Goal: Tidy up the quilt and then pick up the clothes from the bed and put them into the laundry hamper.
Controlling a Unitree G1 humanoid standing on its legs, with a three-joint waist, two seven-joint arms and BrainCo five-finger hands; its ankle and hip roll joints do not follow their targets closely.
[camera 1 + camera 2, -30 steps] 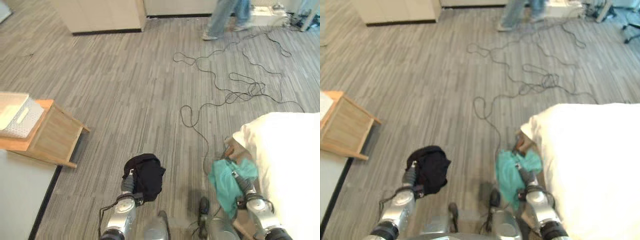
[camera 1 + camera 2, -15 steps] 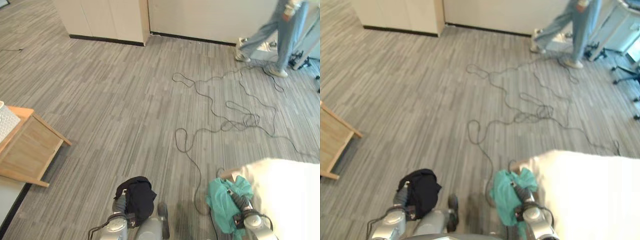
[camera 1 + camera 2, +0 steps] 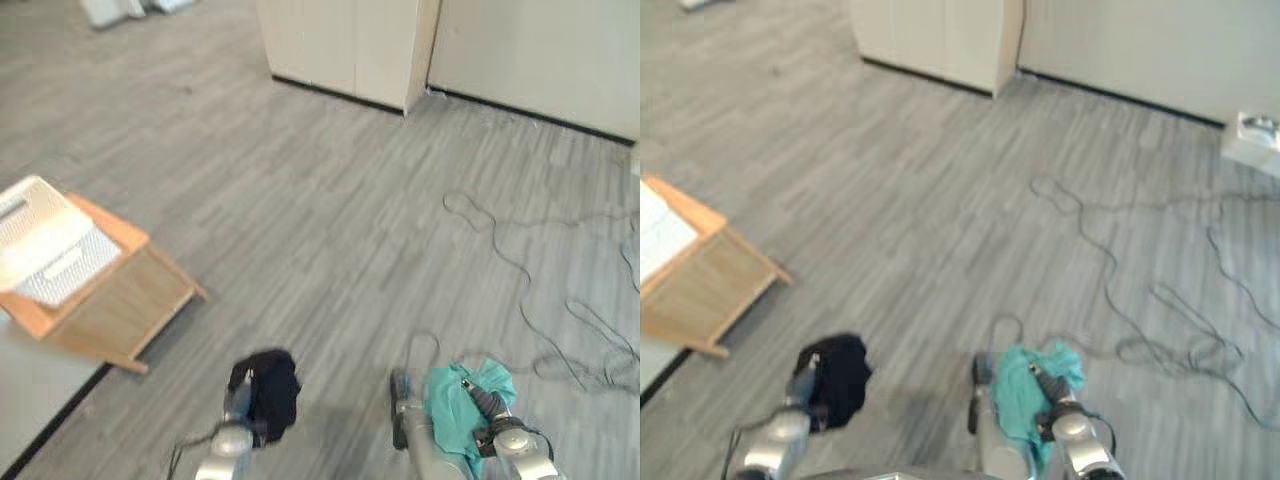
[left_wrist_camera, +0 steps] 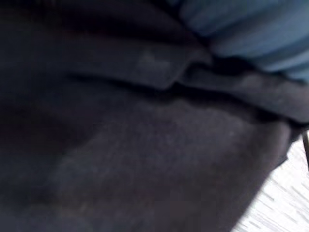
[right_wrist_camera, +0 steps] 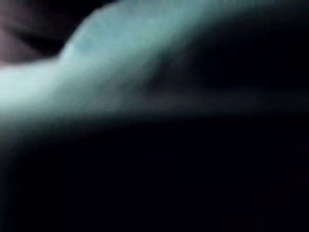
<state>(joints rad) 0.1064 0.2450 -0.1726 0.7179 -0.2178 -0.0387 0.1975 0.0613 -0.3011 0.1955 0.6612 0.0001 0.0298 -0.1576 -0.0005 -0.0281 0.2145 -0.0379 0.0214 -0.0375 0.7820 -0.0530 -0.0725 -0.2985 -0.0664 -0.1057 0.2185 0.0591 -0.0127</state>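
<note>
Your left hand [image 3: 238, 400] is wrapped in a black garment [image 3: 270, 390] and your right hand [image 3: 482, 402] in a teal garment [image 3: 455, 408], both over the floor [image 3: 330, 230]; each hand grips its garment; hamper [image 3: 45, 250] sits far left

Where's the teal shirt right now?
The teal shirt hangs bunched over the right hand, low in the eye views, across from the black garment.

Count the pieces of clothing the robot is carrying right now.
2. A black bunched cloth garment is carried at the left hand, and a teal crumpled cloth garment at the right hand. More could be hidden inside either bundle.
</note>
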